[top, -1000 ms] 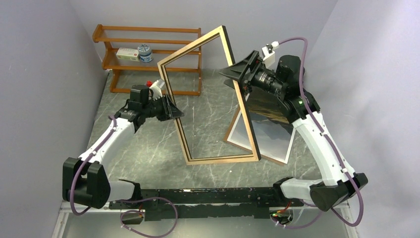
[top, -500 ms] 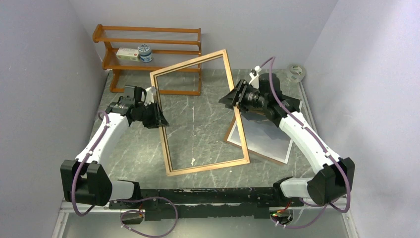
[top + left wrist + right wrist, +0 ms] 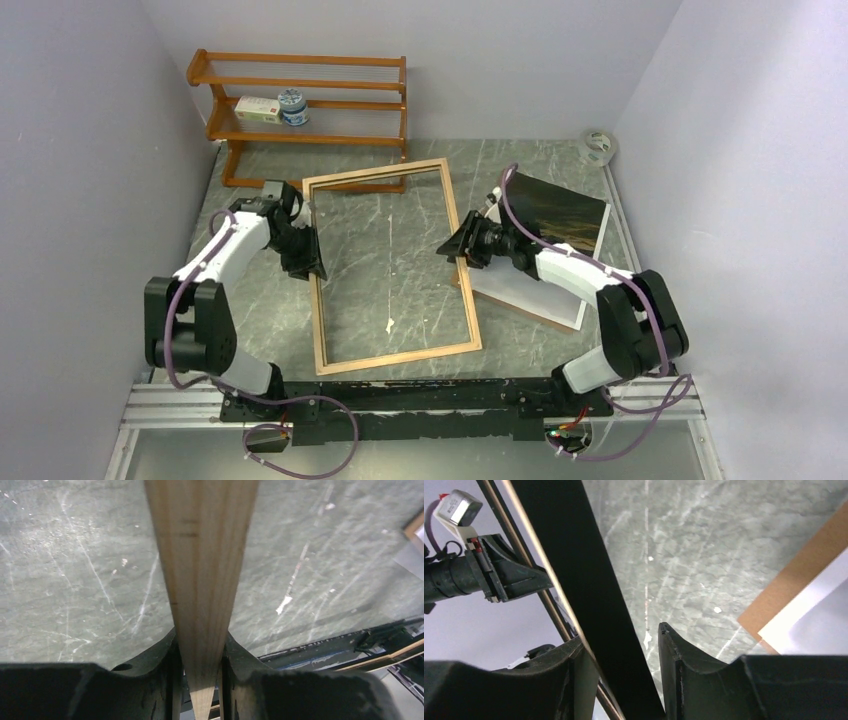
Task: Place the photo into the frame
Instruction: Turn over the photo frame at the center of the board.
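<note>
The frame (image 3: 395, 355) is held almost flat above the grey table, wood-coloured back up, with bare table showing through its pane. My left gripper (image 3: 305, 258) is shut on its left rail; the wood rail (image 3: 202, 555) fills the gap in my left gripper (image 3: 200, 640). My right gripper (image 3: 457, 250) is closing on the right rail; the black edge (image 3: 574, 555) runs slantwise through my right gripper (image 3: 624, 635). The photo (image 3: 565, 212) lies face up to the right, under my right arm. Its pale part shows in the right wrist view (image 3: 809, 615).
A flat brown backing board (image 3: 796, 577) lies under the photo. An orange-brown shelf rack (image 3: 300, 62) stands at the back left with a small box (image 3: 258, 108) and a tin (image 3: 292, 105). A tape roll (image 3: 598, 145) sits at the back right. Walls close in on both sides.
The frame, held tilted upright a second ago, has come down almost flat above the table. Both arms have dropped low with it, the left still gripping its side rail, the right closing on the other.
</note>
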You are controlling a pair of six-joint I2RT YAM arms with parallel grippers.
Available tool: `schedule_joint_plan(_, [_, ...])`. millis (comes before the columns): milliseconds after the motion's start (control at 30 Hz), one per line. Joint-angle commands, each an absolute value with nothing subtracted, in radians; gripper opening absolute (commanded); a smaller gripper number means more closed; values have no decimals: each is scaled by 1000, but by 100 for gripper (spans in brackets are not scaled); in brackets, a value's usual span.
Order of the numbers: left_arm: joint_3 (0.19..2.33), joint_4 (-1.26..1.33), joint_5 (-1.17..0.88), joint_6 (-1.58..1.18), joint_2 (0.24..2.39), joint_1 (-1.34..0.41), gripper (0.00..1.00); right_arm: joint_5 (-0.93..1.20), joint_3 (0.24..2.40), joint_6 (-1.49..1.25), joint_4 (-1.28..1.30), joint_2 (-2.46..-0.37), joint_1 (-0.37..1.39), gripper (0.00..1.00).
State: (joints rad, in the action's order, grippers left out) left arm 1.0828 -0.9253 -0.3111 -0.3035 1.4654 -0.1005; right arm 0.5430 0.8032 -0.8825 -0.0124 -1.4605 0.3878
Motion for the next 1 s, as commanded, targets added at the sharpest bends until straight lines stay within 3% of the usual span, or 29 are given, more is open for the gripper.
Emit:
schedule_joint_plan(0, [1100, -898, -241, -323, 1545, -87, 3, 524, 745, -904, -140, -1511, 390, 47])
schedule_joint_plan(200, [1119, -870, -188, -310, 1662, -87, 3, 504, 713, -929, -181, -1619, 396, 45])
schedule_joint_plan(433, [1097, -830, -219, -299, 1741, -87, 2, 465, 728, -937, -144, -1672, 432, 32])
schedule_joint_plan(967, [1279, -818, -158, -331, 1972, -66, 3, 413, 942, -923, -41, -1842, 471, 19])
